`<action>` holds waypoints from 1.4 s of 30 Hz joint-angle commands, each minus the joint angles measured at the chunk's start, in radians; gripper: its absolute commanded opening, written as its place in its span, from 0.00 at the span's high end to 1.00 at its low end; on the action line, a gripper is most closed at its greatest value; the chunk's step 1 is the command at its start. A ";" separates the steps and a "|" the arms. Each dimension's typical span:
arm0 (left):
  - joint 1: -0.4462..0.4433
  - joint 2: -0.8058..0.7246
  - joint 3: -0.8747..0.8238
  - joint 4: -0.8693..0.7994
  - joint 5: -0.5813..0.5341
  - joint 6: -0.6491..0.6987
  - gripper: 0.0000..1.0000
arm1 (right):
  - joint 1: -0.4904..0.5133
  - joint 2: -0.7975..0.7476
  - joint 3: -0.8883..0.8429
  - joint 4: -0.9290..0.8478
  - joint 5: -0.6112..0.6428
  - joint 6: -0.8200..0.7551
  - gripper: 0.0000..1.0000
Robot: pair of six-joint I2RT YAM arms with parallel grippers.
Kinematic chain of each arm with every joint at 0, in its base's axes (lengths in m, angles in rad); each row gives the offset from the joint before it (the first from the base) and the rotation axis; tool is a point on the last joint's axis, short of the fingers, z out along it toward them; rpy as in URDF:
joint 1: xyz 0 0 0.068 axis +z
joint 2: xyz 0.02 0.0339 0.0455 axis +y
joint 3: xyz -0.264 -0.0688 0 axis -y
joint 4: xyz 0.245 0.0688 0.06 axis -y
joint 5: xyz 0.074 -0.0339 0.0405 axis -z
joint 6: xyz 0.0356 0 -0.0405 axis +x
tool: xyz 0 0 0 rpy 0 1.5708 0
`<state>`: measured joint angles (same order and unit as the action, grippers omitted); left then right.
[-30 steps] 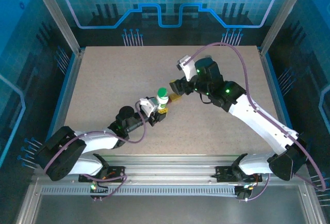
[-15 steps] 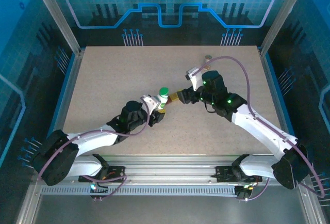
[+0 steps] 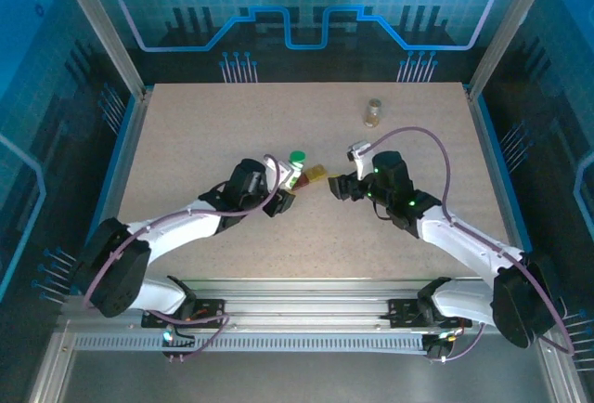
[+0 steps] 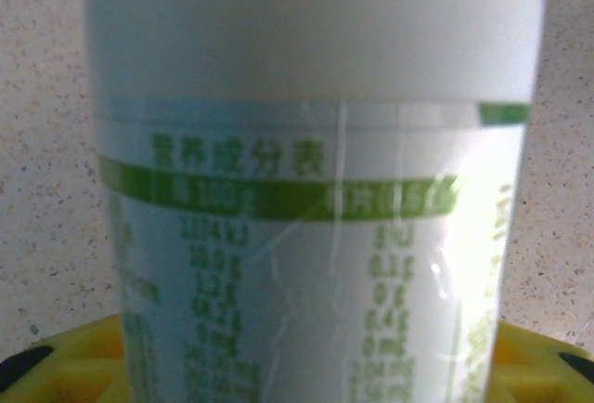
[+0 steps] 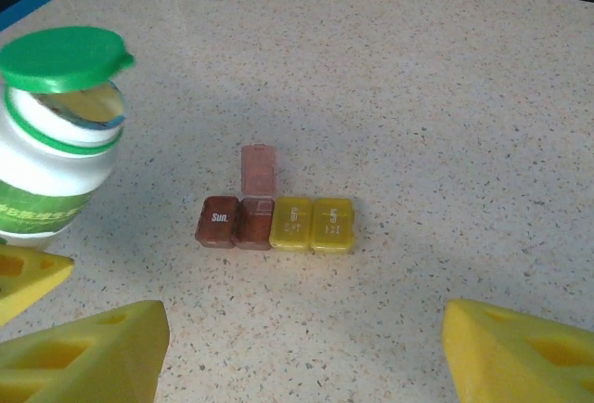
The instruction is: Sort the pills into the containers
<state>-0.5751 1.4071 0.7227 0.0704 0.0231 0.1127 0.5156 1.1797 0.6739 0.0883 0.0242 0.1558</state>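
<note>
Your left pincer [image 3: 288, 183] is pinching the white bottle [image 5: 51, 171] low on its body. In its wrist view the green-printed label sits right between the yellow pads [image 4: 534, 357], close against the camera. The bottle's green cap [image 5: 63, 55] is flipped up, and a foil-like seal shows under it. You cannot tell whether the bottle's base touches the table [image 5: 445, 97].

Your right pincer [image 5: 306, 329] is spread wide with nothing between its yellow fingers [image 5: 88, 352]. Straight ahead of it, lined up with the gap and apart from both fingertips, lie the containers [image 5: 275, 223]. They form a short row of four tiny joined boxes flat on the table, two dark red-brown on the left and two yellow on the right. The second red-brown box has its clear lid [image 5: 258, 169] standing open, and the other three are closed. No pills can be made out in it.

The bottle is ahead and to the left of the right pincer, near the row's red-brown end without touching it. Well beyond the right pincer, toward the far edge, a small jar [image 3: 373, 111] stands upright.
</note>
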 commanded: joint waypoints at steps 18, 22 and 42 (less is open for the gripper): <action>0.003 0.275 0.299 -0.462 -0.051 -0.074 1.00 | -0.034 -0.057 -0.073 0.140 -0.004 0.079 0.22; 0.003 0.307 0.347 -0.538 -0.052 -0.045 1.00 | -0.038 -0.056 -0.074 0.142 -0.002 0.080 0.22; -0.007 0.465 0.611 -0.884 -0.134 0.105 1.00 | -0.052 -0.066 -0.076 0.134 -0.015 0.093 0.22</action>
<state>-0.5770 1.8454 1.2835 -0.7185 -0.0795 0.1699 0.4793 1.1355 0.6075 0.1959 0.0174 0.2333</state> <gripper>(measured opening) 0.518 0.783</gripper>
